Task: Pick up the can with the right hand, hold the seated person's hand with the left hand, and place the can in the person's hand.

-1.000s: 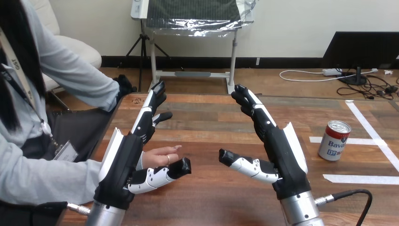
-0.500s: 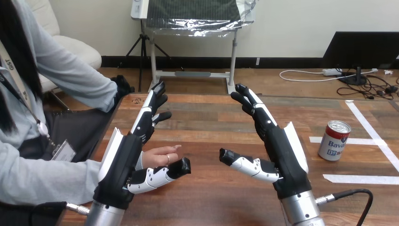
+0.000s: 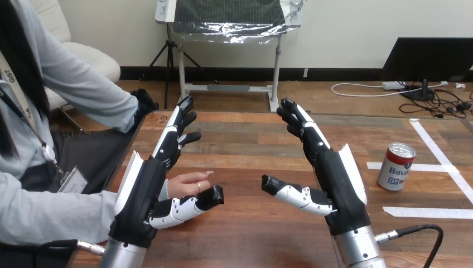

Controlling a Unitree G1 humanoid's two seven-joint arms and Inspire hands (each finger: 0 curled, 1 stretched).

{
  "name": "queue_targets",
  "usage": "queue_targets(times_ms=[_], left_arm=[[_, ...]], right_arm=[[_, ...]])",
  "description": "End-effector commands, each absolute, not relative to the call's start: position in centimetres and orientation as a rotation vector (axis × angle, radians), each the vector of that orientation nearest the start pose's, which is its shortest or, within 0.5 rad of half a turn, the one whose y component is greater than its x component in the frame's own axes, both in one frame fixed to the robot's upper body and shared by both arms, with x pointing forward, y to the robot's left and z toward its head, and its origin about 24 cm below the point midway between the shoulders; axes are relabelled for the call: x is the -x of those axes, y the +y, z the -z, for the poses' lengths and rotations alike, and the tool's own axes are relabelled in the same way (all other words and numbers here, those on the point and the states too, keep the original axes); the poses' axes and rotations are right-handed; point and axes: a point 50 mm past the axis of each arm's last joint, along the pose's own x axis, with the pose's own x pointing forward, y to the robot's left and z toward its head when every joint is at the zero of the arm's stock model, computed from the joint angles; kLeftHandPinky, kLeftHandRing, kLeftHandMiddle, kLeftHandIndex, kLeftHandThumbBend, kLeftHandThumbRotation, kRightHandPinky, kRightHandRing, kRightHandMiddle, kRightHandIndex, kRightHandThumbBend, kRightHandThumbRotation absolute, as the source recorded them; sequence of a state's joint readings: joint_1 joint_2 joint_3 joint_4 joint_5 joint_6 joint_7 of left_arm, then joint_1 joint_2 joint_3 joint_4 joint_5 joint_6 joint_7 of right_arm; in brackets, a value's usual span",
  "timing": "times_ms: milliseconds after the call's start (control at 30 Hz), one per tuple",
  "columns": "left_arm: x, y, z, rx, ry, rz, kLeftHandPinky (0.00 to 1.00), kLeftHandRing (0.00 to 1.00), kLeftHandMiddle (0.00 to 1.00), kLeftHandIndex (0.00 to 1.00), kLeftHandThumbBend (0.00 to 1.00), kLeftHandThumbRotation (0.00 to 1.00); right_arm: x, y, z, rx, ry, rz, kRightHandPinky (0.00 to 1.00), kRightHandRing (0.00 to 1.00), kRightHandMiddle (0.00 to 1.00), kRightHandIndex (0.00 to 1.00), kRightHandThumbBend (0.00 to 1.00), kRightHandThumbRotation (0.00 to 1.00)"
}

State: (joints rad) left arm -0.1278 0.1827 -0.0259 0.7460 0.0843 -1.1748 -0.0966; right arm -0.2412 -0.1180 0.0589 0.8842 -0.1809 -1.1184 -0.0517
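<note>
Two risks stand out. Across the wooden bench [image 3: 245, 145] the middle lies open between the arms, giving room to move, though its left edge runs close beside the left hand [image 3: 146, 192]. That hand and the right hand [image 3: 337, 181] both have their fingers straight and apart, gripping nothing. The person's hand [image 3: 187, 184] rests flat just right of the left palm, above its thumb, so a hasty closing could pinch it. The can [image 3: 397, 166] stands upright well right of the right hand, between white tape strips [image 3: 426, 212]. A sideways sweep might topple it and send it rolling toward the right edge.
</note>
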Motion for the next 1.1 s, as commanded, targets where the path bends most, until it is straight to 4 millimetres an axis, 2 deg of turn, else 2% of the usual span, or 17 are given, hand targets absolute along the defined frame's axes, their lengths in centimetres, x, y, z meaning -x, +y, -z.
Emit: queue_targets(times_ms=[0,500,800,1067], left_arm=[[-24.3,16.6,-3.3,-0.247,-0.610,0.239,0.84,0.95,0.99,0.98,1.00,0.68],[-24.4,16.5,-3.5,-0.242,-0.617,0.251,0.87,0.97,1.00,1.00,1.00,0.67],[-24.4,16.5,-3.6,-0.245,-0.617,0.249,0.87,0.98,1.00,1.00,1.00,0.68],[-24.4,16.6,-3.5,-0.241,-0.614,0.252,0.88,0.98,1.00,1.00,1.00,0.67]], right_arm=[[-27.3,-14.9,-3.9,0.241,-0.598,-0.180,0.90,0.93,0.93,0.93,1.00,0.59],[-28.6,-16.8,-5.7,0.280,-0.660,-0.090,0.81,0.87,0.89,0.90,1.00,0.61],[-29.4,-18.2,-7.0,0.310,-0.686,-0.046,0.82,0.88,0.90,0.92,1.00,0.64],[-30.0,-19.3,-8.1,0.293,-0.713,0.002,0.84,0.88,0.90,0.92,1.00,0.62]])
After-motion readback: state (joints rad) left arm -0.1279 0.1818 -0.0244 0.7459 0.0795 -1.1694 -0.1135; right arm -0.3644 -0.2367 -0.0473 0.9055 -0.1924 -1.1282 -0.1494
